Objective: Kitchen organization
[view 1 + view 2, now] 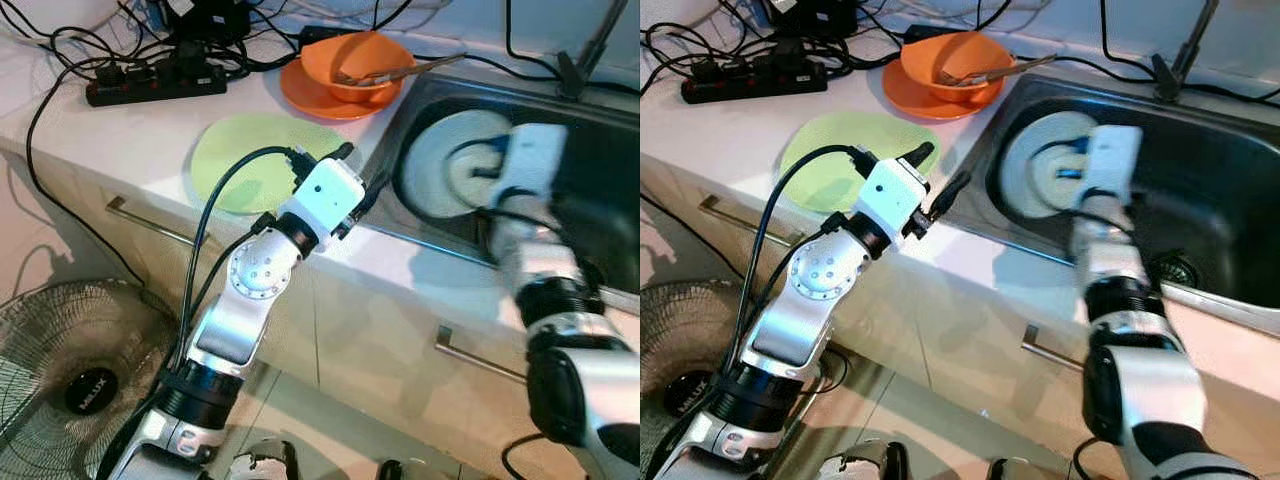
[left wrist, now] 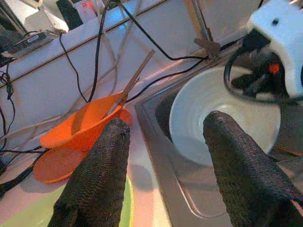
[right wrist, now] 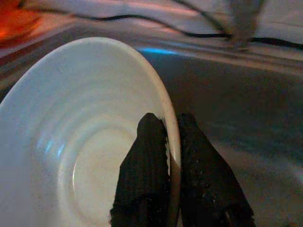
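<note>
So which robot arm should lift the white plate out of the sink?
The right. Its gripper is already pinched on the white plate's rim inside the sink. The left gripper hangs open over the counter edge, holding nothing.

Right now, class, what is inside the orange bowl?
A utensil lies in the orange bowl, its handle sticking out over the rim toward the sink. Anything beneath its head is covered.

White plate (image 1: pixel 1035 165): tilted on edge in the sink (image 1: pixel 1220 190), rim pinched by the right end effector (image 3: pixel 171 142).
Green plate (image 1: pixel 250 160): flat on the bench (image 1: pixel 130 140).
Orange bowl (image 1: pixel 355 60): on an orange saucer (image 1: pixel 310 98).
</note>
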`<state>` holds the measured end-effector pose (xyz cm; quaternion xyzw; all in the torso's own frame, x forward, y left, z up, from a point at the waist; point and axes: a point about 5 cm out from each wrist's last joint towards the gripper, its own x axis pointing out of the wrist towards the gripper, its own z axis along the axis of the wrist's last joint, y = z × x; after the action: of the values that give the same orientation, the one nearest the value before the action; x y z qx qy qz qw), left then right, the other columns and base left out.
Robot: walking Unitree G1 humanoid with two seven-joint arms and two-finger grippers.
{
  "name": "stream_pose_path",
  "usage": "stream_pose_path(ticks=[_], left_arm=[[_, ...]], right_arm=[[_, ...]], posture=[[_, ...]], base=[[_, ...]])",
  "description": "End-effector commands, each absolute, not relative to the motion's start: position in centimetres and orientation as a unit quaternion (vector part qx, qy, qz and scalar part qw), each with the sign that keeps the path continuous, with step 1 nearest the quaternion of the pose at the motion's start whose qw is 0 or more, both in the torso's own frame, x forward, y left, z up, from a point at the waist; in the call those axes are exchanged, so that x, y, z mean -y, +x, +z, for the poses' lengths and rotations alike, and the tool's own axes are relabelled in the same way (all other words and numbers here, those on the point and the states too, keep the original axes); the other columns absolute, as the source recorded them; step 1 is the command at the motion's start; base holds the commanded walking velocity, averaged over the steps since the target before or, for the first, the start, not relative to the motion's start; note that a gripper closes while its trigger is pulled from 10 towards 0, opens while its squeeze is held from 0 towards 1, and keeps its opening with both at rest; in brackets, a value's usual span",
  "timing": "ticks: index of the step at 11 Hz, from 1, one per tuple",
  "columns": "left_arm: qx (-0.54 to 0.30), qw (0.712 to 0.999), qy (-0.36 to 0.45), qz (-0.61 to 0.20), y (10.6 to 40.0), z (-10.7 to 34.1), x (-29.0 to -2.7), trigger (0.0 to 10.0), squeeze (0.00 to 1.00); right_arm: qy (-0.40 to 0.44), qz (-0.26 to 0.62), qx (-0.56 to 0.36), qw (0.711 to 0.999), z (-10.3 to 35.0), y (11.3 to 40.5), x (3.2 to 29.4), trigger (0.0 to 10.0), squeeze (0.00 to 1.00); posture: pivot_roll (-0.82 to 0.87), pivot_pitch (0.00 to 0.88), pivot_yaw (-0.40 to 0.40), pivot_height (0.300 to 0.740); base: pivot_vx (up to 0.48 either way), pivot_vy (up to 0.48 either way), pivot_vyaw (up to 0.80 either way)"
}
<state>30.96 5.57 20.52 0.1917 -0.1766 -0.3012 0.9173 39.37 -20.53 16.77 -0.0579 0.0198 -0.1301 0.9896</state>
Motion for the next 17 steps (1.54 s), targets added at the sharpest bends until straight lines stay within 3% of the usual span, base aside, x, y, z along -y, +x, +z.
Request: stream_pose_path(ticks=[1,4,5,6,7,8,12,14,17], left_arm=[[0.173,0.918,0.189,-0.302,30.7,20.5,-5.5,10.0,0.00],[0.164,0.920,0.191,-0.301,30.6,20.4,-5.6,10.0,0.00],[0.158,0.920,0.192,-0.302,30.6,20.2,-5.5,10.0,0.00],[0.156,0.921,0.192,-0.302,30.5,20.1,-5.5,10.0,0.00],[0.154,0.921,0.192,-0.302,30.5,20.1,-5.4,10.0,0.00],[0.153,0.921,0.192,-0.301,30.5,20.1,-5.5,10.0,0.00],[0.155,0.924,0.191,-0.293,30.7,20.2,-5.6,10.0,0.00],[0.165,0.923,0.209,-0.277,31.1,20.2,-5.9,10.0,0.00],[0.173,0.919,0.260,-0.242,31.7,20.2,-7.1,10.0,0.00]], right_arm=[[-0.069,-0.115,-0.009,0.991,17.5,39.8,20.0,10.0,0.00],[-0.093,-0.091,-0.029,0.991,16.5,39.8,19.3,10.0,0.00],[-0.095,-0.084,-0.032,0.991,16.1,39.7,19.0,10.0,0.17],[-0.097,-0.083,-0.034,0.991,15.9,39.7,18.9,10.0,0.65],[-0.097,-0.082,-0.035,0.991,15.9,39.7,18.8,10.0,1.00],[-0.098,-0.083,-0.032,0.991,16.0,39.7,18.8,10.0,0.00],[-0.053,-0.072,0.036,0.995,18.0,40.0,18.4,10.0,0.00],[0.007,-0.003,0.143,0.990,21.7,39.6,16.3,10.0,0.00],[0.049,0.071,0.182,0.979,22.2,37.6,14.5,10.0,0.00]], posture=[[0.15,0.057,0.017,0.740],[0.16,0.047,0.017,0.740],[0.16,0.047,0.017,0.740],[0.17,0.047,0.017,0.740],[0.17,0.048,0.017,0.740],[0.16,0.051,0.018,0.740],[0.15,0.066,0.021,0.740],[0.12,0.073,0.024,0.740],[0.10,0.081,0.029,0.740]], base=[[0.000,0.000,0.00],[0.000,0.000,0.00],[0.000,0.000,0.00],[0.000,0.000,0.00],[0.000,0.000,0.00],[0.000,0.000,0.00],[0.000,0.000,0.00],[0.000,0.000,0.00],[0.000,0.000,0.00]])
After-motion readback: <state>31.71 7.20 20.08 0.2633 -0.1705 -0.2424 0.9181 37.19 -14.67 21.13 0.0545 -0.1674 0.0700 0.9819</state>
